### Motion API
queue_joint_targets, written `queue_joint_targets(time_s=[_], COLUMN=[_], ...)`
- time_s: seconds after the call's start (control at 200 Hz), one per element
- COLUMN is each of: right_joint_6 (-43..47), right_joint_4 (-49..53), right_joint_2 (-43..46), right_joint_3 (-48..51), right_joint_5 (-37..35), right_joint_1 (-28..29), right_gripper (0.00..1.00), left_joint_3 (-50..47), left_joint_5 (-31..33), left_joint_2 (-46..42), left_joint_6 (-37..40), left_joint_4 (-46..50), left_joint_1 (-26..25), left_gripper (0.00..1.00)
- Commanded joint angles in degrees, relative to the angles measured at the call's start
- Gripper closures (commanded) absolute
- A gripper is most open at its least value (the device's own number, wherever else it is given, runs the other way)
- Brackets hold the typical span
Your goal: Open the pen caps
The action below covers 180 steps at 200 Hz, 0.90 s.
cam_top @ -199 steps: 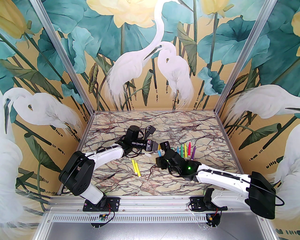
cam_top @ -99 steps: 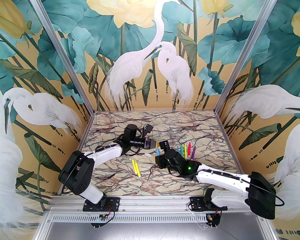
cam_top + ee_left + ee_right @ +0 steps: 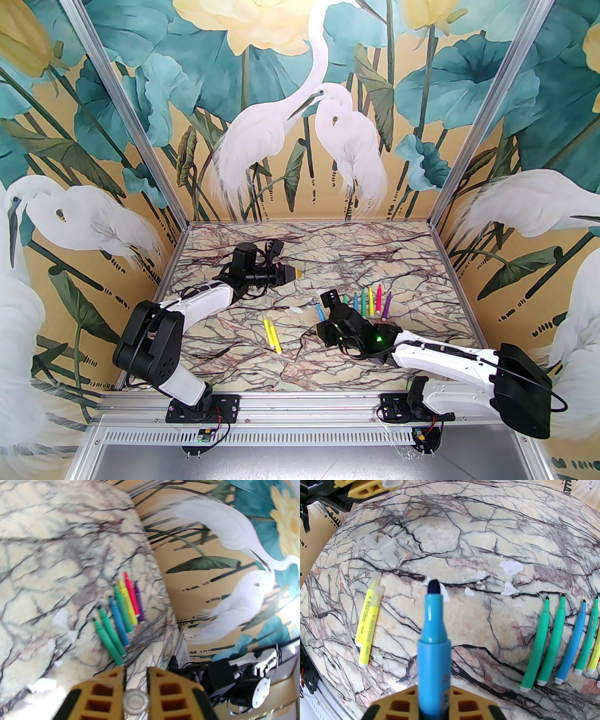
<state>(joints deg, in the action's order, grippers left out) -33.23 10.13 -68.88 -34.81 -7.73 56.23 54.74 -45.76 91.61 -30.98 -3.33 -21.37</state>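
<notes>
The left fingers are pressed together on a clear cap, which sits between them and is seen end-on as a round ring. The right fingers pinch a blue pen by its body. The pen sticks straight out ahead of them, and its dark blue tip is bare. In the top view the two pairs of fingers are well apart, the left pair out to the left of the right pair and farther ahead.

Ahead and to the left of the right fingers, a small cluster of loose caps lies flat on the surface. Nearer, just left of the held pen, two yellow pens lie side by side and touching, each with its see-through cap on.

To the right of the right fingers is a row of pens lying close beside one another — bare tips pointing away, white butt ends toward the fingers. From the left wrist the same row lies ahead of the left fingers and holds seven pens: green, green, blue, green, yellow, pink, purple.
</notes>
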Motion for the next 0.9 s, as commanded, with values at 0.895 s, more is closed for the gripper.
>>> queue_joint_targets(time_s=[0.895], right_joint_6=[-7.7], right_joint_4=[4.5], right_joint_2=[-15.8], right_joint_3=[-6.4], right_joint_5=[-14.9], right_joint_1=[-2.8], right_gripper=[0.94], left_joint_3=[14.0], left_joint_5=[33.9], left_joint_2=[9.4], left_joint_6=[16.6], left_joint_4=[38.0], left_joint_1=[-4.6], left_gripper=[1.0])
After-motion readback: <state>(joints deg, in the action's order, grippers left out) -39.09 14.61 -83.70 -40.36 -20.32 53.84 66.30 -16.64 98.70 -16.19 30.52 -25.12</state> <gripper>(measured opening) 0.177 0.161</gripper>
